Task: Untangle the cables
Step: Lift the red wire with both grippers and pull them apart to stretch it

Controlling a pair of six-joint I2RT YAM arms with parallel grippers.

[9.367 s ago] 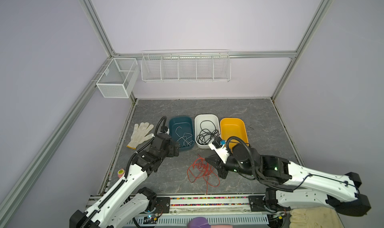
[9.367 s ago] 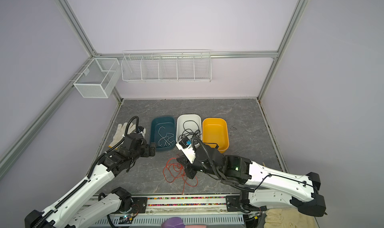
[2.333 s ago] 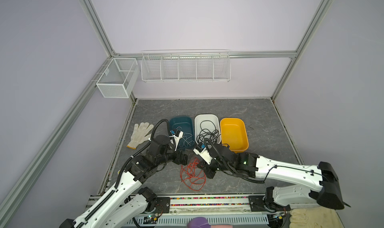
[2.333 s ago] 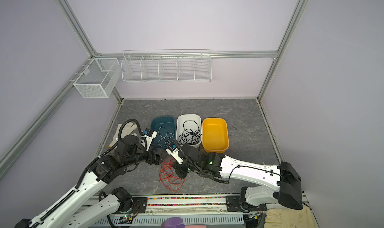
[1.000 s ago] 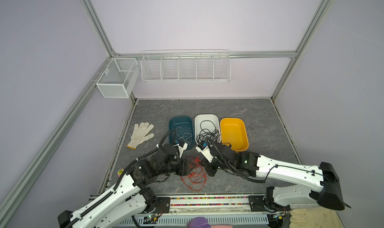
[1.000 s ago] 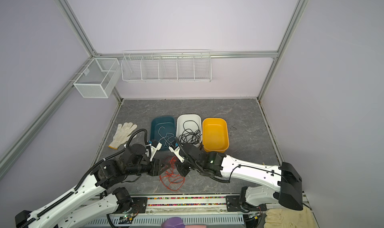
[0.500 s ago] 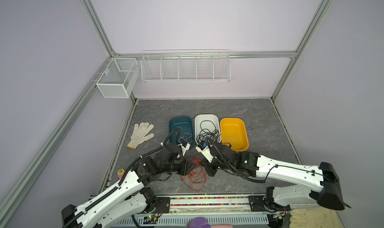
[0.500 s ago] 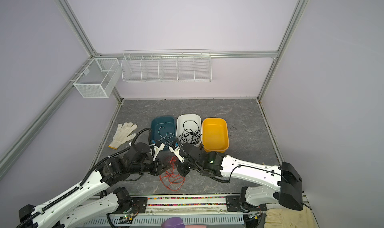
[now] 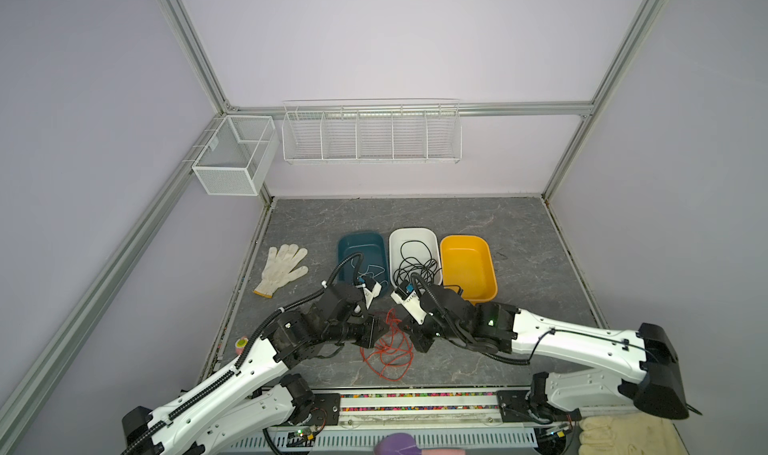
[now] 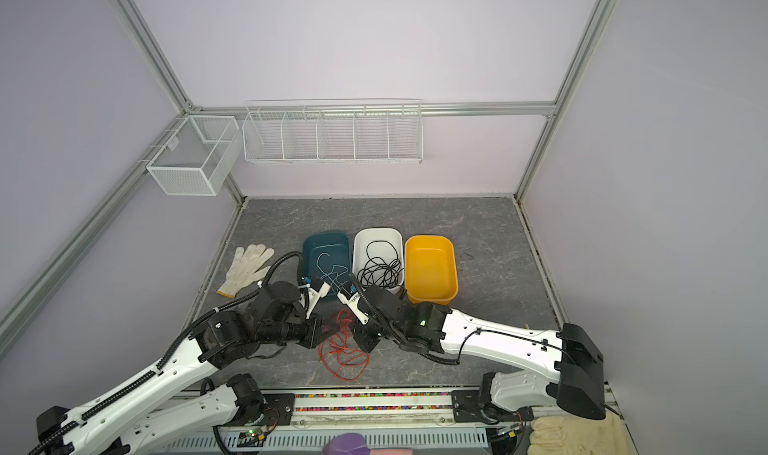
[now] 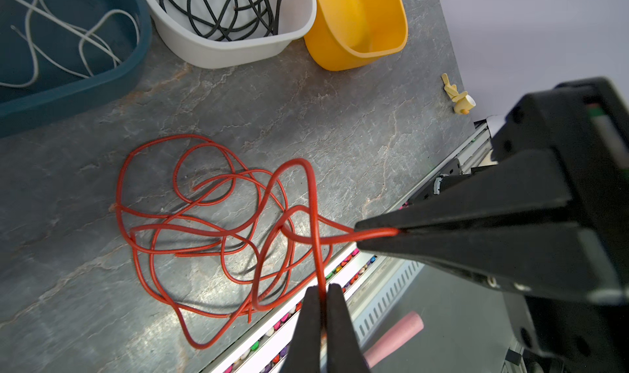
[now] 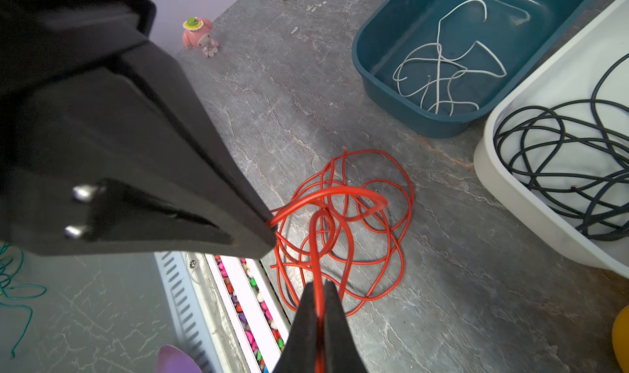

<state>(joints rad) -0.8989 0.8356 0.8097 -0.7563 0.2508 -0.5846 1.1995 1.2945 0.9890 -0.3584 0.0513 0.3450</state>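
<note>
— What are the two grippers doing?

— The left gripper (image 11: 321, 288) has its jaws pressed together on a strand of the red cable (image 11: 315, 218), which runs straight out of the closed tips. The right gripper (image 12: 318, 286) is clamped the same way on another strand of that cable.

— How do they stand to one another?

— Tips nearly meeting. In both top views they face each other just above the pile, the left one reaching in from the left and the right one from the right.

— And the cable itself?

— A loose tangle of overlapping red loops on the grey surface (image 9: 415, 212), near the middle of its front edge. The two pinched strands rise off the heap; the other loops lie flat.

— What sits beyond it?

— Three bins side by side in a row, toward the middle of the surface. The teal bin (image 9: 359, 236) on the left holds a thin white cable (image 12: 440, 53). The white bin (image 9: 413, 229) in the centre holds coiled black cables (image 9: 417, 267). The yellow bin (image 9: 465, 262) is on the right. The red heap lies in front of the teal and white bins, apart from both.

— Anything else?

— A white work glove (image 9: 284, 264) lies flat near the left edge, beside the teal bin. A small pink toy figure (image 12: 199, 36) stands at the left edge, toward the front corner.
</note>
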